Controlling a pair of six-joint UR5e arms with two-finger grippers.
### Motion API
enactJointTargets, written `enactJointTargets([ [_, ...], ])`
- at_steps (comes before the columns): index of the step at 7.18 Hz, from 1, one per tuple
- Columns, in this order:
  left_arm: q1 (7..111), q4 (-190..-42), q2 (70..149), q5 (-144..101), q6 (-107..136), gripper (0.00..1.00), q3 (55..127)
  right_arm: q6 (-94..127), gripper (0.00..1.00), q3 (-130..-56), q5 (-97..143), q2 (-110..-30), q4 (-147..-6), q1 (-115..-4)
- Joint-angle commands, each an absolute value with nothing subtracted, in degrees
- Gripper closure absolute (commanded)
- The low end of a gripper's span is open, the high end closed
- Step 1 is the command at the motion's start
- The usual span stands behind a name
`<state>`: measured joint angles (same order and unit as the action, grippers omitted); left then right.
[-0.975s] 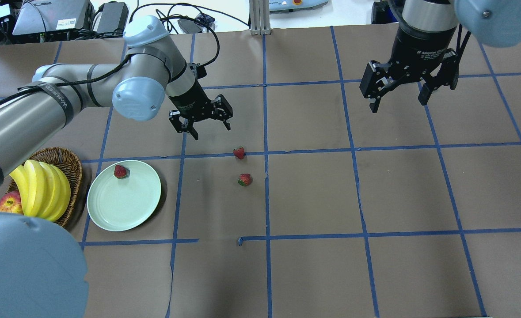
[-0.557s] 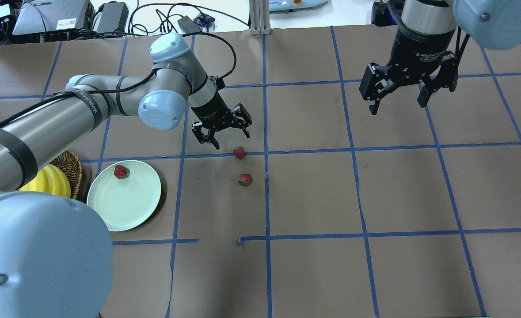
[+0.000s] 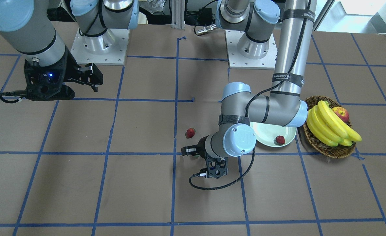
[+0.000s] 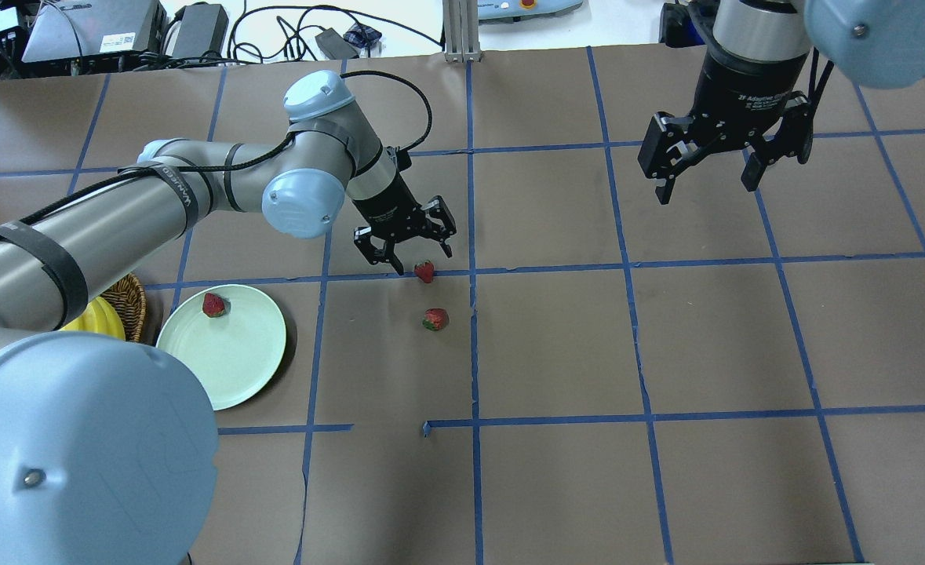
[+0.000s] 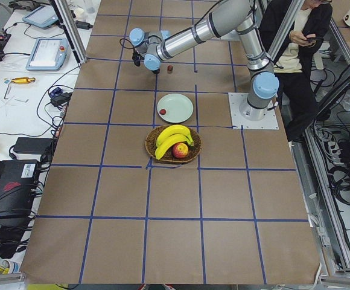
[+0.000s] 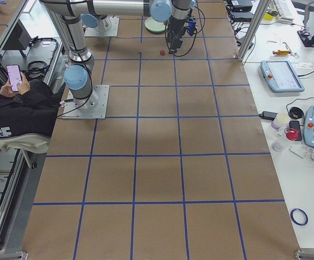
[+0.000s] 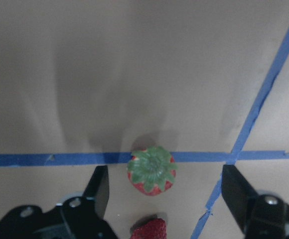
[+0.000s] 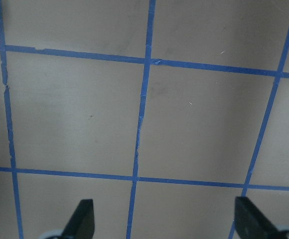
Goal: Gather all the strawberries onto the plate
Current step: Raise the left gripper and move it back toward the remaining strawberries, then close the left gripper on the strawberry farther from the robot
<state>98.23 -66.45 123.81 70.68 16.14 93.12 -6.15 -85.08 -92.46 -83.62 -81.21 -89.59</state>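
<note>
Overhead exterior view: left gripper [image 4: 421,260] is recorded with fingers spread wide and nothing held, poised close by the tape-line strawberry [image 4: 424,271], which lies on a blue tape line [image 4: 548,269]. In the left wrist view this berry is shown cap up between the two fingers [image 7: 97,186] and is touched by neither; whether the tips meet the table cannot be told. The second strawberry [image 4: 435,319] lies on bare paper nearby and is cut off by the wrist view's bottom edge. The third strawberry [image 4: 213,304] is listed inside the plate [image 4: 231,361], near its rim; part of the plate is covered by the left arm. Right gripper [image 4: 705,187] is entered as wide open and empty, well apart from all berries. The basket [image 4: 136,306] is largely hidden by that same arm.
</note>
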Motion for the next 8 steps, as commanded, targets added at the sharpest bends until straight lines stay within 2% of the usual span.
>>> enactJointTargets([
  [1,98.3,-66.7,124.0,70.9,16.1,0.94,93.2,-6.2,0.0,-85.2,-92.5,-83.6,-81.2,-89.6],
  [2,98.3,-66.9,123.9,71.4,16.1,1.0,93.1,-6.2,0.0,-85.3,-92.5,-83.5,-81.2,-89.6],
  [5,98.3,-71.2,119.6,77.8,14.4,1.0,91.9,-6.2,0.0,-85.5,-92.5,-83.6,-81.3,-89.6],
  [8,95.3,-85.7,114.8,91.8,3.1,1.0,91.8,-6.2,0.0,-85.5,-92.5,-83.6,-81.2,-89.6],
])
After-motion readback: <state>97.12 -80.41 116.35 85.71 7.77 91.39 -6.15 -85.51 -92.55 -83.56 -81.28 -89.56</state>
